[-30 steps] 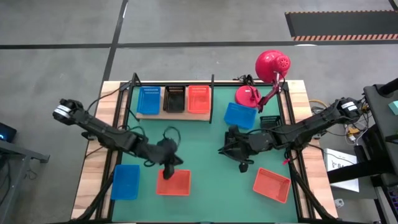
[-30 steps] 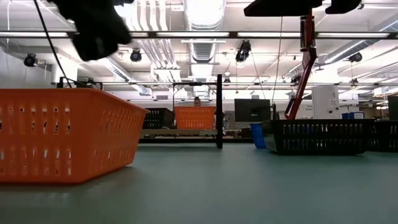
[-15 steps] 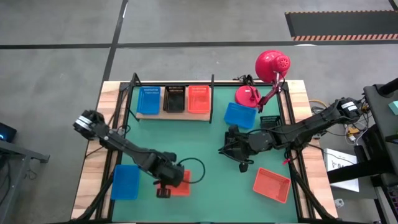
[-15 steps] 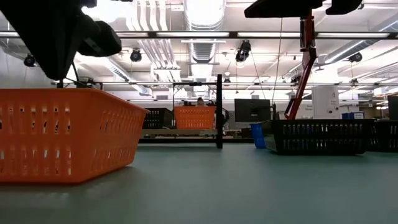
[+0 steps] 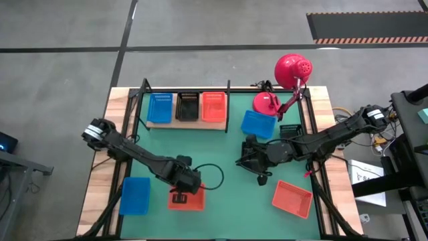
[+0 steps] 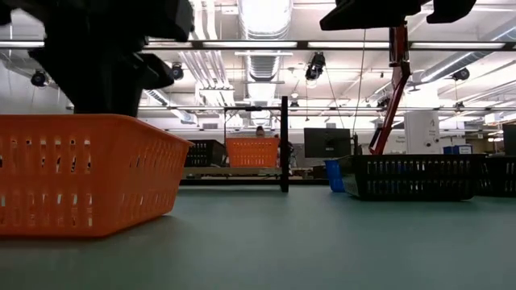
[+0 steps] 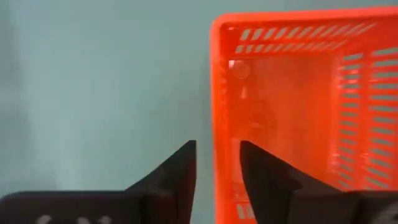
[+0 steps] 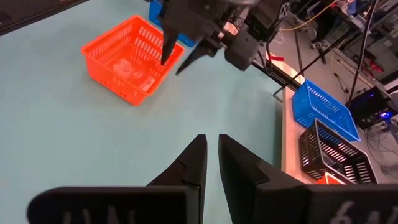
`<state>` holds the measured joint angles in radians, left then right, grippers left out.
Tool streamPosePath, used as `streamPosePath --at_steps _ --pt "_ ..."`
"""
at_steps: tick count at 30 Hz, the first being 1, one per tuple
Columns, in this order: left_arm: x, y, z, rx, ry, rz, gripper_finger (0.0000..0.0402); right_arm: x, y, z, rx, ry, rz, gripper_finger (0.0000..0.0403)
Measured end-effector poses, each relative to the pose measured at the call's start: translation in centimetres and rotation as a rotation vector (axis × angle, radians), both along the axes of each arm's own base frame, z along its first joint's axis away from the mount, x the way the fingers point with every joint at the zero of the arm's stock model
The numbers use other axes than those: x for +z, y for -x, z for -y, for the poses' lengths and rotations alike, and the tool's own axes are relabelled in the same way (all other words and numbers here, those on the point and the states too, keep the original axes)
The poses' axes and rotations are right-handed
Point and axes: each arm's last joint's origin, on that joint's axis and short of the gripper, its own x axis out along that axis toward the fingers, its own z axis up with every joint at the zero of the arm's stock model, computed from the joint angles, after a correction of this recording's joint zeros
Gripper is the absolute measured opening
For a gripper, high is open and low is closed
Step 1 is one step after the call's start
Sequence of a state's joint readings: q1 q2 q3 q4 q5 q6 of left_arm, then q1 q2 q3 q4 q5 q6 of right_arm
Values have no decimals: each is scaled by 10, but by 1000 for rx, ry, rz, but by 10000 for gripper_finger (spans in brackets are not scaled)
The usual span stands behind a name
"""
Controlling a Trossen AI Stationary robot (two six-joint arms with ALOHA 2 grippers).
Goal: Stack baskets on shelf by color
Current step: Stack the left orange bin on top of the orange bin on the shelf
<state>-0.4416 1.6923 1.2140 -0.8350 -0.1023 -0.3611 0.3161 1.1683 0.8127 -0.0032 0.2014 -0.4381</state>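
Green matting (image 5: 221,161) covers the table, and at its far edge the shelf (image 5: 187,126) holds one blue basket (image 5: 160,107), one black basket (image 5: 188,106) and one orange-red basket (image 5: 214,106) abreast, each apparently empty. That looks like an early stage: four loose baskets remain on the mat (two blue, two orange-red), plus two black ones by the right arm. The left gripper (image 7: 216,163) hangs over the near orange-red basket (image 5: 186,199), fingers parted astride its wall without pinching yet. The right gripper (image 8: 211,155) hovers mid-table, fingers nearly together, holding nothing.
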Motion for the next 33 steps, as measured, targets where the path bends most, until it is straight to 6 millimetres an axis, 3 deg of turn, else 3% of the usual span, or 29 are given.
streamPosePath --at_steps 8,11,17,21,28,33 --pt "-22 -6 -1 -42 -21 5 131 -1 0 0 0 2 -3 34" --pt "-22 -6 -3 -34 -33 8 103 -1 0 0 0 2 -4 34" --pt "-21 -5 -11 58 -62 8 11 -1 0 0 -1 2 -4 34" --pt "-20 1 -27 291 -143 -31 17 -2 0 0 -1 1 -4 34" --pt "-8 23 -63 987 -272 -22 20 -2 0 0 -2 -1 -4 34" --pt "-2 25 -64 1072 -229 -1 20 -2 0 0 -10 -4 -5 34"
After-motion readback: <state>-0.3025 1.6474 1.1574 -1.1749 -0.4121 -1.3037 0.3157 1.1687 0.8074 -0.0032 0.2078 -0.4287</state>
